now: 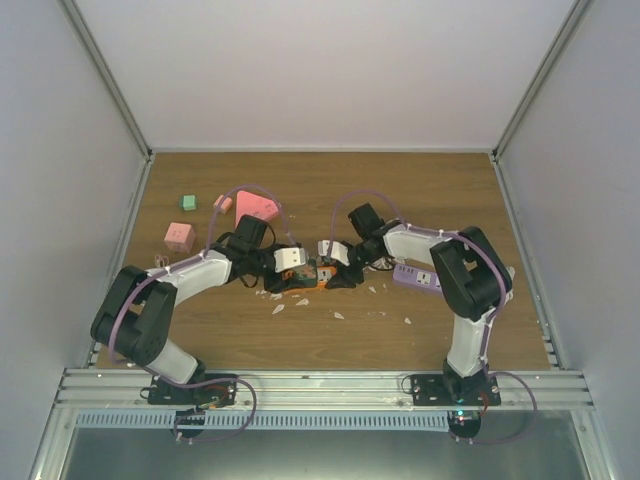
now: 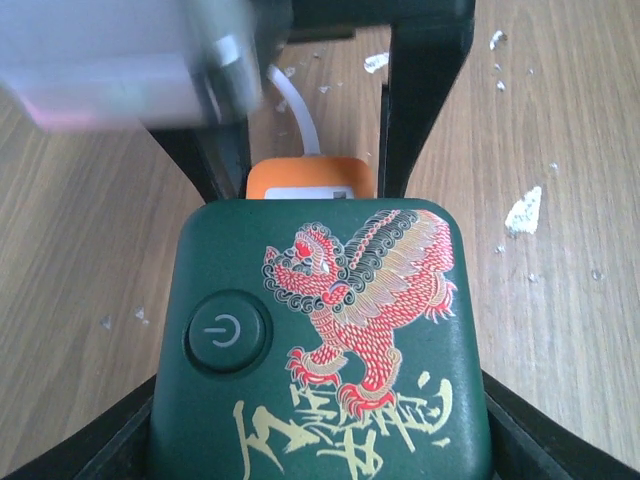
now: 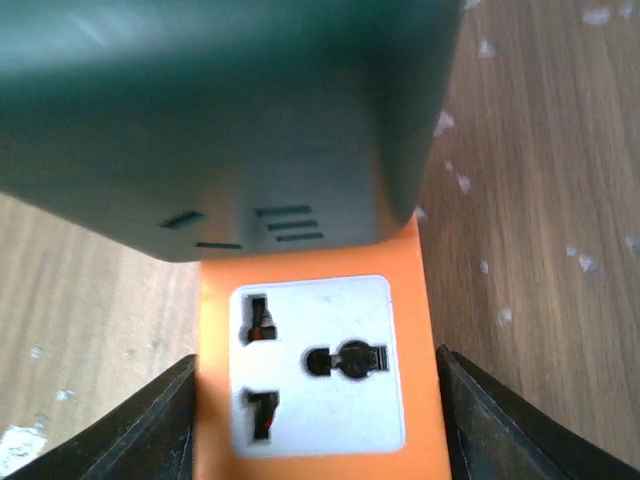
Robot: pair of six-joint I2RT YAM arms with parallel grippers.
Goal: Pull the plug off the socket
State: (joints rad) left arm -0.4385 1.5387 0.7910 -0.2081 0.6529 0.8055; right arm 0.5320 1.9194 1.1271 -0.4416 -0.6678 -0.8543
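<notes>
- Left gripper (image 2: 320, 400) is clamped on the plug (image 2: 330, 320), a dark green block with a red dragon print. Its fingers (image 2: 95, 445) press the two flanks low on the body.
- Right gripper (image 3: 315, 400) is loosening around the socket (image 3: 415, 250), the short orange block, with one finger on each long side beside its free white outlet.
- Plug and socket sit joined about the middle of the table (image 1: 250, 340), well apart from every edge, with the two grippers facing each other over them.
- The step in hand looks like the separation itself: the plug appears fully seated, so nothing is freed yet.
- Draw the plug straight off the socket's face, along its pins. A tilt or twist would likely jam them.
- The right side should only anchor, holding the orange block in place so it does not travel with the plug.
- Smooth plastic may slip, so firm the squeeze first, then pull steadily rather than jerk.
- A purple power strip (image 1: 415, 277) lies toward the right edge, just beside the right arm, which should avoid nudging it.
</notes>
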